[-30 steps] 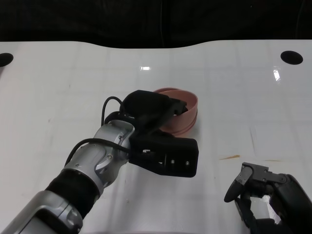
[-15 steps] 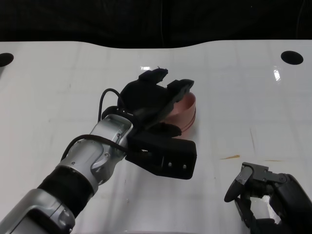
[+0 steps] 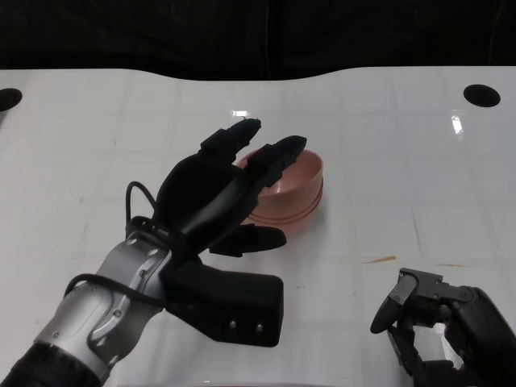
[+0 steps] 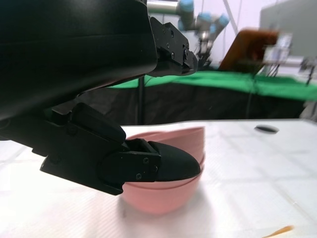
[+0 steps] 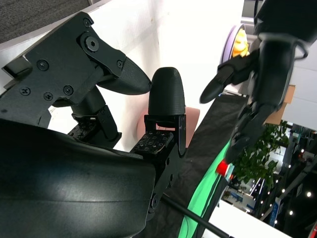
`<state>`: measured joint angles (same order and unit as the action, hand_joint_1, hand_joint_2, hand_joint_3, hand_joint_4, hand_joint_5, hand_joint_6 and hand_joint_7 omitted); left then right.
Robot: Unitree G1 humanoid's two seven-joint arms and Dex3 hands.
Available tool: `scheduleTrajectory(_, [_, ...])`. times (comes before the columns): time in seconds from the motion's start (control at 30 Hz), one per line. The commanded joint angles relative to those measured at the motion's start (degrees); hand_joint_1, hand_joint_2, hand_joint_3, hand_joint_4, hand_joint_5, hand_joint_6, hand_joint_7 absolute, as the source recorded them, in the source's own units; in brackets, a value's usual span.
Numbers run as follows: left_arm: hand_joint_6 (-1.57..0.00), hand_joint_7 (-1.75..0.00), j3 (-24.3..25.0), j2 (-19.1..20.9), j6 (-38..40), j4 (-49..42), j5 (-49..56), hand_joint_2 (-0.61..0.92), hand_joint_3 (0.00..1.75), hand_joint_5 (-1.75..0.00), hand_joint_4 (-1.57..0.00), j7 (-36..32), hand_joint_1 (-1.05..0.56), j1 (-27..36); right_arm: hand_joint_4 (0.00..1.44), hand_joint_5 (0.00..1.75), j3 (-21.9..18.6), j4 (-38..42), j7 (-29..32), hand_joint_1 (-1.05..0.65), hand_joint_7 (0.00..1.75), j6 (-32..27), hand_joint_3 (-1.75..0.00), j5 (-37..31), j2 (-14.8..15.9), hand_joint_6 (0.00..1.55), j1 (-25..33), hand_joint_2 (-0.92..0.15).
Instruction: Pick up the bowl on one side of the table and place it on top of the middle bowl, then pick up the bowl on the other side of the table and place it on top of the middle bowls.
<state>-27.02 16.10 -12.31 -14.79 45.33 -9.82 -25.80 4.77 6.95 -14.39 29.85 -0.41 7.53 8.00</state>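
The pink bowls (image 3: pixel 292 189) stand nested as a stack near the middle of the white surface (image 3: pixel 387 145), and no other bowl shows to either side in the head view, so the task looks finished or nearly so; the exact count of bowls in the stack is hard to read, though the left wrist view shows layered rims that suggest more than one. The left hand (image 3: pixel 214 197) hangs just beside the stack on the robot's near side, fingers spread wide and holding nothing, their tips over the near rim but not visibly touching it. The right hand (image 3: pixel 439 326) is held above the surface at the near right edge, well apart from the stack, fingers somewhat apart with nothing in them. What probably remains is only to draw the left arm clear. The left wrist view gives the stack's side profile, with its rims one over another, which the head view flattens; the head view alone shows that the sides of the surface carry no bowl. The right wrist view shows mainly its own fingers (image 5: pixel 166 94)
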Motion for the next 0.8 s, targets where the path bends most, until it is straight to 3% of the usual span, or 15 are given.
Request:
scheduleTrajectory(0.03, [-0.21, -0.04, 2.4, 1.6, -2.8, 3.5, -1.7, 0.92, 0.39, -0.13, -0.14, -2.6, -0.68, 3.6, 0.88, 1.75, -0.4, 0.6, 0.1, -0.21, 1.44, 0.4, -1.23, 0.3, 0.4, 0.82, -0.6, -0.47])
scheduleTrajectory(0.13, [-0.28, -0.06, 4.7, 2.0, -6.1, 6.6, -3.5, 0.92, 0.35, -0.26, -0.21, -4.8, -0.62, 7.9, 0.88, 1.75, -0.4, 0.7, 0.0, -0.22, 1.44, 0.6, -1.23, 0.2, 0.6, 0.82, -0.5, -0.47])
scheduleTrajectory(0.17, [-0.33, -0.06, 5.5, 2.1, -7.8, 7.2, -3.8, 0.92, 0.33, -0.46, -0.18, -6.6, -0.58, 9.4, 0.88, 1.75, -0.4, 0.7, -0.1, -0.22, 1.44, 0.7, -1.23, 0.4, 0.5, 0.82, -0.4, -0.47])
scheduleTrajectory(0.23, [-0.52, -0.13, 6.9, 2.0, -10.7, 8.0, -4.2, 0.92, 0.26, -0.80, -0.25, -9.7, -0.47, 12.0, 0.88, 1.75, -0.3, 0.6, -0.2, -0.21, 1.44, 0.7, -1.23, 0.6, 0.4, 0.82, -0.2, -0.47])
scheduleTrajectory(0.33, [-0.69, -0.22, 8.9, 1.6, -15.9, 8.6, -5.8, 0.92, 0.26, -1.09, -0.35, -13.7, -0.38, 16.3, 0.88, 1.75, -0.3, 0.2, -0.3, -0.22, 1.44, 0.6, -1.22, 0.5, 0.6, 0.82, 0.1, -0.47])
scheduleTrajectory(0.47, [-0.78, -0.34, 11.7, 0.4, -22.3, 9.3, -12.1, 0.89, 0.28, -1.19, -0.51, -14.7, -0.27, 22.6, 0.88, 1.75, -0.3, -0.9, -0.4, -0.22, 1.44, -0.4, -1.22, 0.7, 0.7, 0.82, 0.4, -0.47])
scheduleTrajectory(0.57, [-0.71, -0.57, 13.1, 0.1, -26.5, 9.2, -16.2, 0.85, 0.35, -1.18, -0.58, -13.7, -0.22, 26.1, 0.88, 1.75, -0.3, -1.2, -0.5, -0.21, 1.44, -0.4, -1.22, 0.7, 0.7, 0.83, 0.4, -0.47])
scheduleTrajectory(0.8, [-0.77, -0.76, 14.5, -1.3, -31.2, 10.8, -33.8, 0.87, 0.35, -1.25, -0.67, -5.6, -0.16, 36.5, 0.88, 1.75, -0.2, -2.8, -0.7, -0.20, 1.43, -2.2, -1.24, 0.9, 0.6, 0.82, 0.9, -0.46])
